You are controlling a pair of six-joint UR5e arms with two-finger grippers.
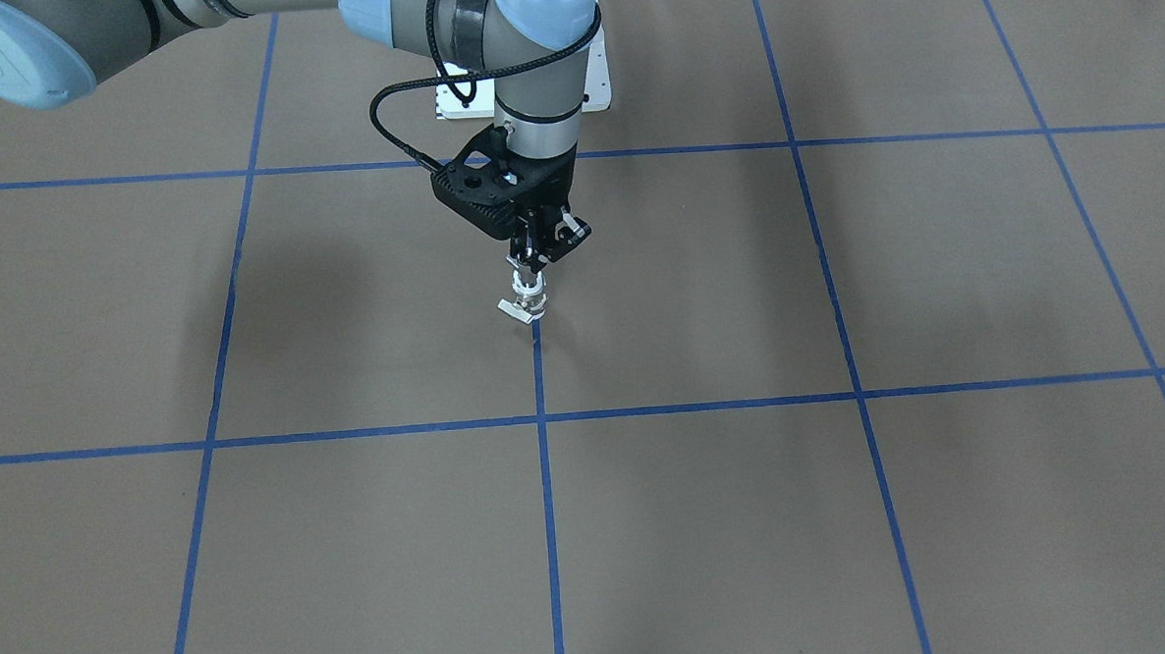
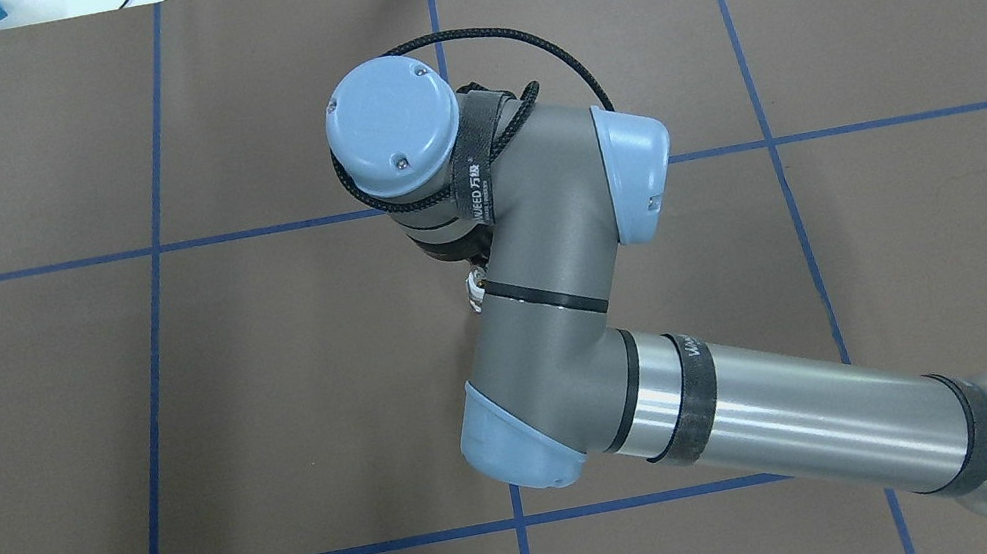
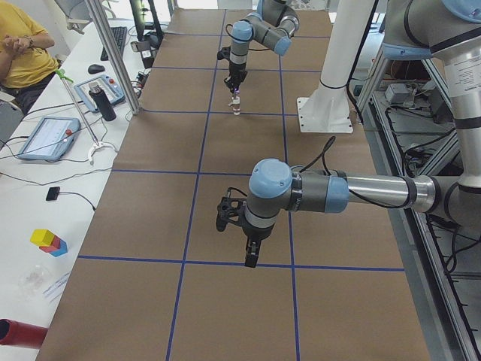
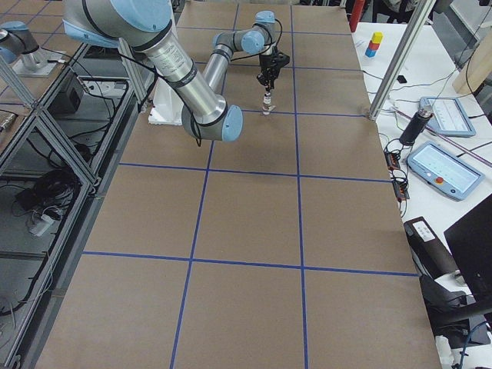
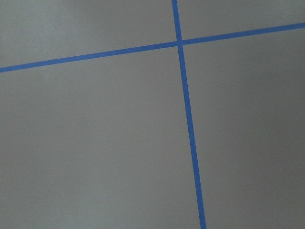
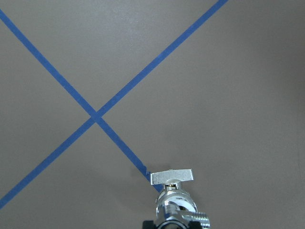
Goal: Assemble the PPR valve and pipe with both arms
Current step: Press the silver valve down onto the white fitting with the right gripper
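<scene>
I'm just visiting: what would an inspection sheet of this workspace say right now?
Surface: brown table, blue tape grid.
Job's things: PPR valve held in right gripper; separate pipe: nothing seen.
Clutter: nothing seen.
Grippers: right shut on valve; left gripper over bare table, open or shut unclear.
Cables: black cable loops at right wrist.
Surroundings: side bench with tablet, bottle, coloured blocks; seated person.

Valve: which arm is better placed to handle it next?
Right. The right claw grips the valve well above the table. The left claw hangs far off along the table, and its wrist camera sees no part.
</scene>
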